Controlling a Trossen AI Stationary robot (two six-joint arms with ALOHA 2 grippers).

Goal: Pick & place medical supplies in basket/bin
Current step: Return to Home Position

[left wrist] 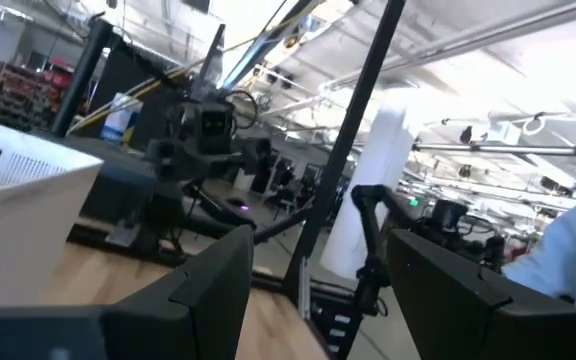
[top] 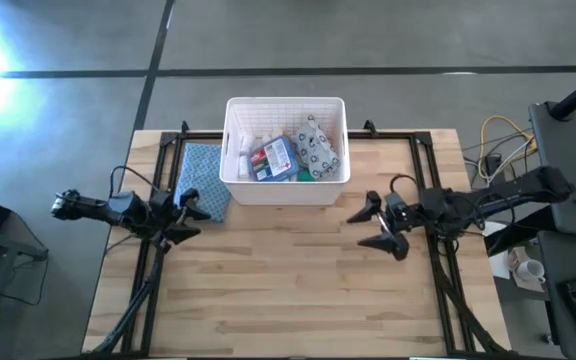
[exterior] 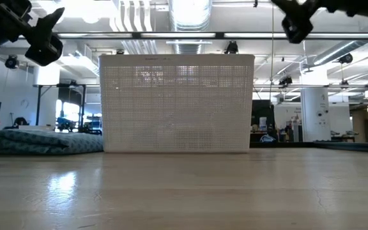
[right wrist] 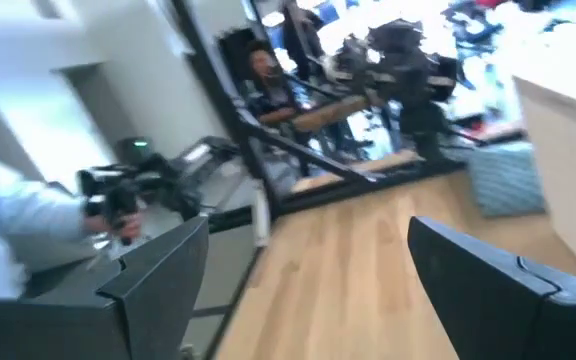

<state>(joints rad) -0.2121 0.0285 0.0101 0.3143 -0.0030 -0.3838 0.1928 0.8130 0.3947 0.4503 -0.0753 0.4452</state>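
Medical supplies [top: 286, 155], packets, bottles and a spotted pouch: we log them inside the white slotted plastic basket [top: 230, 140], midway along the wooden tabletop's [top: 288, 290] far edge. Blue checked cloth [top: 204, 170]: just beside the basket, toward the left edge. Left end effector [top: 190, 214] and right end effector [top: 370, 226]: the left half open, the right spread wide, both empty, raised above the tabletop.

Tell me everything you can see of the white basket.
The white basket is a rectangular plastic bin with slotted walls, open on top, standing upright at the far middle of the table. Inside lie a blue packet and a spotted pouch, among others. A blue checked cloth lies beside it. The left tool and right tool, both open, hang clear of it.
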